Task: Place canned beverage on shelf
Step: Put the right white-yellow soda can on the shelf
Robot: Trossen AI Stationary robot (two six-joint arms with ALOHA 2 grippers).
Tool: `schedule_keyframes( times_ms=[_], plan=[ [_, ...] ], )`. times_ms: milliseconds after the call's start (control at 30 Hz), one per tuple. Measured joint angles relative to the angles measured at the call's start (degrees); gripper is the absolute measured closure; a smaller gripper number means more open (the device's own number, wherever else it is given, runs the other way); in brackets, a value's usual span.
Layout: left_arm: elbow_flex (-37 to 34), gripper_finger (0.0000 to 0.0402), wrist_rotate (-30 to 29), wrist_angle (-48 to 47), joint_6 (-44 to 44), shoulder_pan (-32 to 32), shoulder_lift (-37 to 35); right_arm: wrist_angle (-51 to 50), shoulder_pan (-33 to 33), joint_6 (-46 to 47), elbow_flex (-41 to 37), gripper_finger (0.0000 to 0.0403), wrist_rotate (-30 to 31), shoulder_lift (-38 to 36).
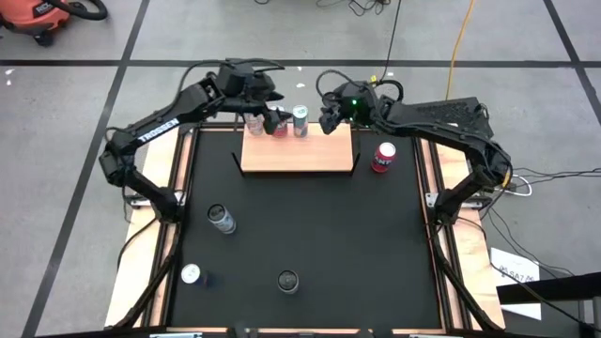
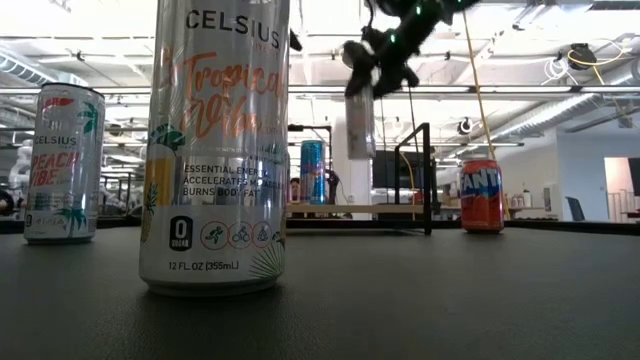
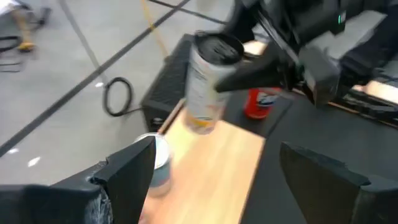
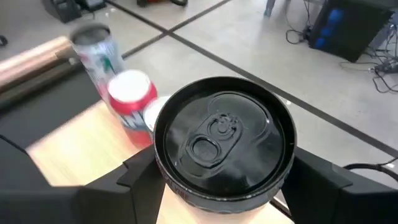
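I see right gripper (image 1: pixel 324 120) over shelf (image 1: pixel 299 155) back edge, fingers clamped round black-topped can (image 4: pixel 224 144), can held clear above board; left gripper (image 1: pixel 272 120) just beside it at shelf back, fingers spread, grasping nothing; red can (image 4: pixel 131 98) and teal can (image 3: pixel 155 163) standing on shelf; Fanta can (image 1: pixel 383 158) on mat (image 1: pixel 310 235) right of shelf; three more cans nearer front.

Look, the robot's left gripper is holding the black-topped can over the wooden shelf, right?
Not quite: it is the right gripper that holds the black-topped can over the wooden shelf. The right wrist view shows the can between that arm's own fingers. The left gripper is open.
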Motion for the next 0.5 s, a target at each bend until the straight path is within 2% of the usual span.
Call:
schedule_keyframes(
  times_ms=[100, 267, 500],
  plan=[
    [0.0, 0.0061, -2.97, -0.92, 0.22, 0.0, -1.57, 4.96, -1.37, -0.7, -3.5, 0.0154, -2.83, 1.17],
    [-0.02, 0.0061, -3.42, -2.11, 0.2, -0.08, -2.18, 7.31, -2.34, -1.34, -5.11, 0.0154, -5.91, 5.39],
    [-0.02, 0.0061, -3.53, -2.61, -1.28, -0.09, -2.19, 11.19, -3.34, -1.79, -5.01, 0.0154, -6.12, 10.38]
  ],
)
